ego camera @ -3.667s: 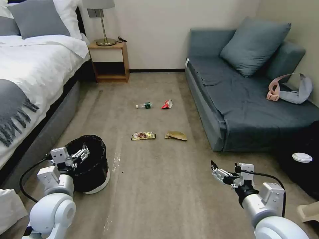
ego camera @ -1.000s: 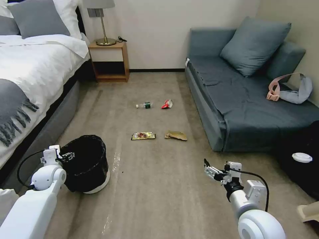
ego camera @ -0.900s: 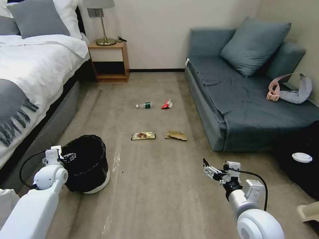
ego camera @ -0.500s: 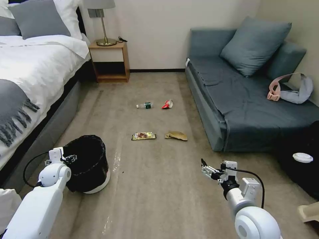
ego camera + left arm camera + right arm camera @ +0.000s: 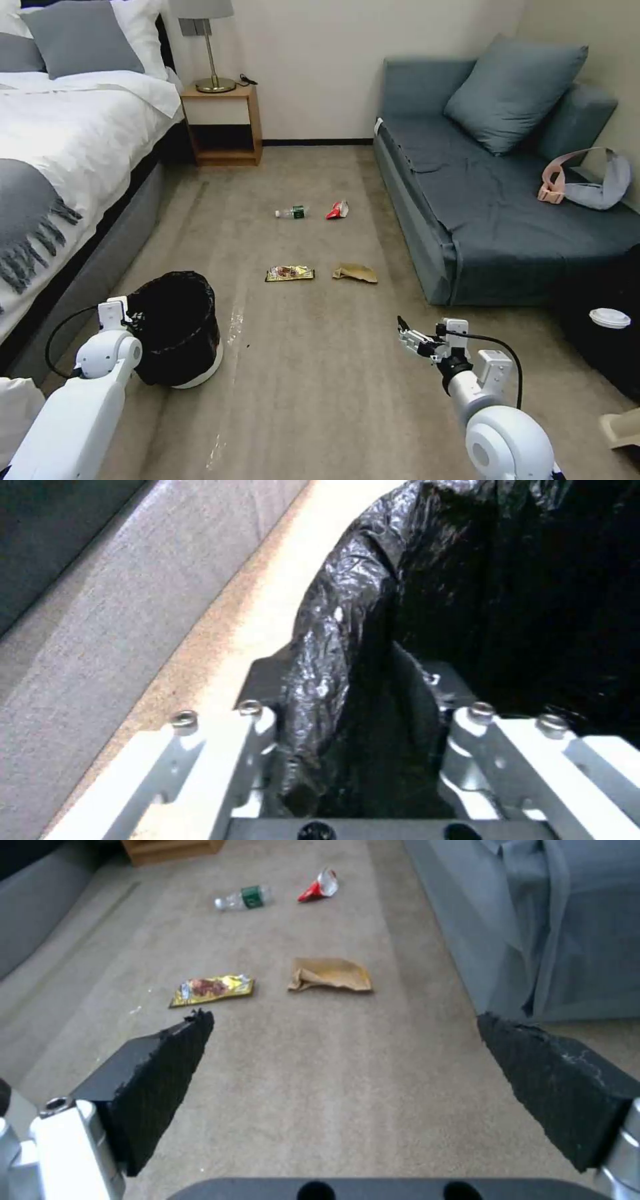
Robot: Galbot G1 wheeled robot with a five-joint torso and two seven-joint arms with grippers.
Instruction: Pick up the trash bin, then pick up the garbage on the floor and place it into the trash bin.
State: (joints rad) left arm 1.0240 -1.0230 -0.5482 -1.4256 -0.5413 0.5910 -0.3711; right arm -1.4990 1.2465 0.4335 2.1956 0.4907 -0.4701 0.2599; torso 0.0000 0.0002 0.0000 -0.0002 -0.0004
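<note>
Left wrist view puts my left tool (image 5: 357, 720) astride the rim of the bin (image 5: 507, 605): one finger (image 5: 220, 760) is outside, against the bag's outer fold, the other finger (image 5: 493, 760) is inside the dark hollow, and the crinkled black bag (image 5: 333, 645) is bunched between them. The jaws are closing in on that fold of bag and rim, not yet gripping it.

From the head, the bin (image 5: 179, 327) stands on the floor (image 5: 320, 400) close to the bed (image 5: 60, 167), with my left tool (image 5: 123, 315) at its near-left rim. Its white base rests on the carpet.

My right tool (image 5: 408, 337) hangs over bare carpet, well apart from the bin, with nothing in it. Seen from the right wrist, the two black pads (image 5: 160, 1075) stand wide apart, and past the gap between them lies the litter.

The gold packet (image 5: 289, 273) and brown paper bag (image 5: 355, 272) lie side by side, nearest me. Farther off, the bottle (image 5: 291, 213) and red wrapper (image 5: 337, 210) lie side by side, toward the nightstand (image 5: 223, 120). All four sit in the open strip of floor between bed and sofa (image 5: 493, 193). Nothing stands between my right tool and the litter.
</note>
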